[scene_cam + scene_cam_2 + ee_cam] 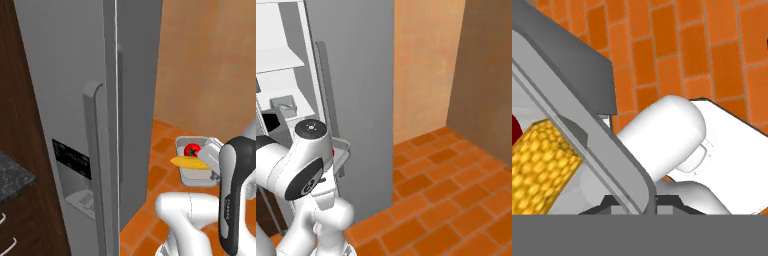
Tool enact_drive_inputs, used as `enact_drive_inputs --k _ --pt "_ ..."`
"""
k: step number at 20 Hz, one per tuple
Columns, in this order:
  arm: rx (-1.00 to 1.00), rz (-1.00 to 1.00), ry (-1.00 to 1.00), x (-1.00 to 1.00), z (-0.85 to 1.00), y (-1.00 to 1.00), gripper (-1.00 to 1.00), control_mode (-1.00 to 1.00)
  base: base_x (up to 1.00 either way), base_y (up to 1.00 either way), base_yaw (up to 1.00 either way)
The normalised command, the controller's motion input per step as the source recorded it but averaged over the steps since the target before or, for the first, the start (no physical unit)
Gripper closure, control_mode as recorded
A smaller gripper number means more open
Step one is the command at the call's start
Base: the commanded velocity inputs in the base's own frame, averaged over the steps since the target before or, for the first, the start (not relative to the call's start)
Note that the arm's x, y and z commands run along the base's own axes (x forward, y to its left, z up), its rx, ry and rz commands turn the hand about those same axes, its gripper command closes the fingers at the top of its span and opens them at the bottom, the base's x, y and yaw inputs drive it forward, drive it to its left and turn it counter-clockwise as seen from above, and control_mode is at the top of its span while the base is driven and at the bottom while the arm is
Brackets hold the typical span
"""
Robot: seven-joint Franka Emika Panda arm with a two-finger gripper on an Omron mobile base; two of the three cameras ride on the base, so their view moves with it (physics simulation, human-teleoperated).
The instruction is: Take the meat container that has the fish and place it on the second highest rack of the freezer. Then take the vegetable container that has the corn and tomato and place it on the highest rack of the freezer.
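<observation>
Already the freezer (75, 100) is standing tall and grey to the robot's left, its long bar handle (97, 160) facing the left base camera; from the right base view its door is hanging open and white shelves (281, 60) are showing inside, the meat container (283, 106) sitting on one of them. That open compartment is lying up and to the left of the load, so the coming move, as I judge it, is turning on lifting toward the topmost shelf. The vegetable container (197, 172) is hanging above the brick floor (446, 190), well apart from the freezer front, with the claw (632, 202) clenching on its near rim. The tub is looking shallow, grey and metallic, tilting across the hand view. Inside it, the corn (190, 163) is lying with its long axis across the tub, yellow-orange and pebbled. The tomato (191, 149) is resting just behind the cob, small, round and bright red.
</observation>
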Motion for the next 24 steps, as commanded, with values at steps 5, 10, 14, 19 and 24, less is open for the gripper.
enact_drive_inputs --k 5,10,14,19,24 --pt "0.00 0.00 0.00 0.00 0.00 0.00 1.00 1.00 0.37 -0.21 0.83" --pt "0.00 0.00 0.00 0.00 0.00 0.00 1.00 1.00 0.51 -0.39 0.70" --pt "0.00 0.00 0.00 0.00 0.00 0.00 1.00 1.00 0.22 -0.42 0.70" --pt "0.00 0.00 0.00 0.00 0.00 0.00 1.00 1.00 0.01 -0.83 0.15" --pt "0.00 0.00 0.00 0.00 0.00 0.00 1.00 1.00 0.09 -1.00 -0.25"
